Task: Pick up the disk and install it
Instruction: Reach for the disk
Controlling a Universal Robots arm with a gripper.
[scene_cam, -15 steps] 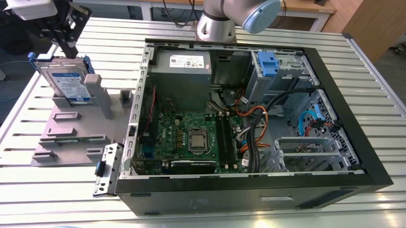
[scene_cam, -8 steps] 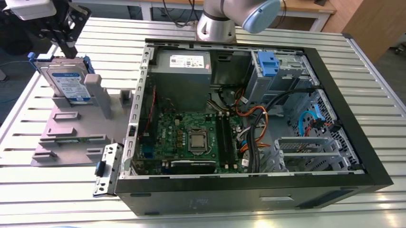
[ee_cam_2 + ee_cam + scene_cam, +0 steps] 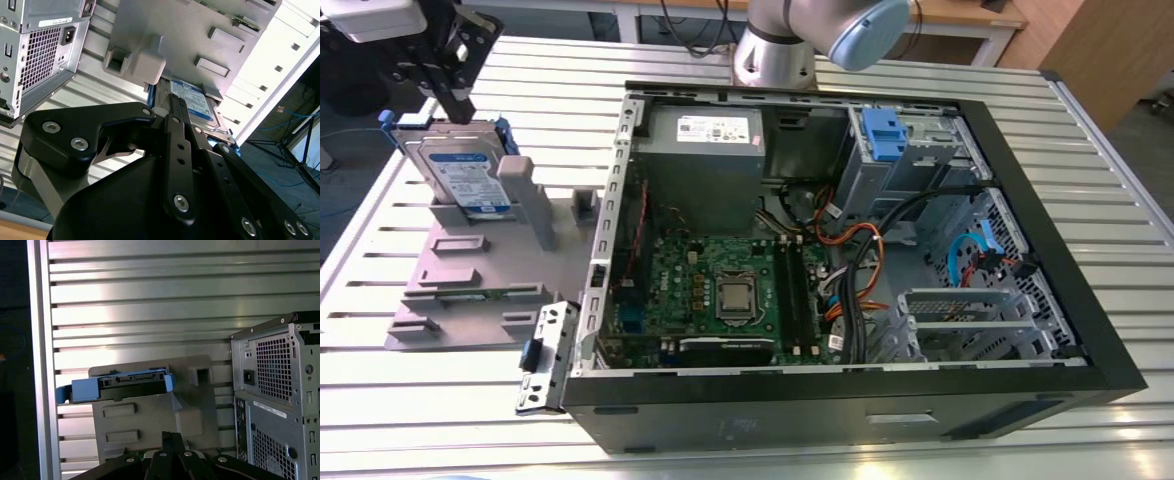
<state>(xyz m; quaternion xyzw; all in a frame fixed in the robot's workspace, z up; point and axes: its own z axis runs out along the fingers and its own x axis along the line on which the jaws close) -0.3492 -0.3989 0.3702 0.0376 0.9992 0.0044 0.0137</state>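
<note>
Hand (image 3: 454, 98) hovering at the exterior view's left, fingers pressed together and gripping nothing, tips just above the disk (image 3: 460, 172). Disk standing on edge in a grey holder (image 3: 467, 280) on the slatted worktop (image 3: 560, 90). Open computer case (image 3: 854, 410) lying toward the exterior view's right.

Disk (image 3: 460, 170) looks like bare silver metal with a glossy label (image 3: 467, 185) and blue plastic rails (image 3: 504, 130); holder (image 3: 474, 268) is matt grey plastic, table (image 3: 560, 70) ribbed shiny metal.
</note>
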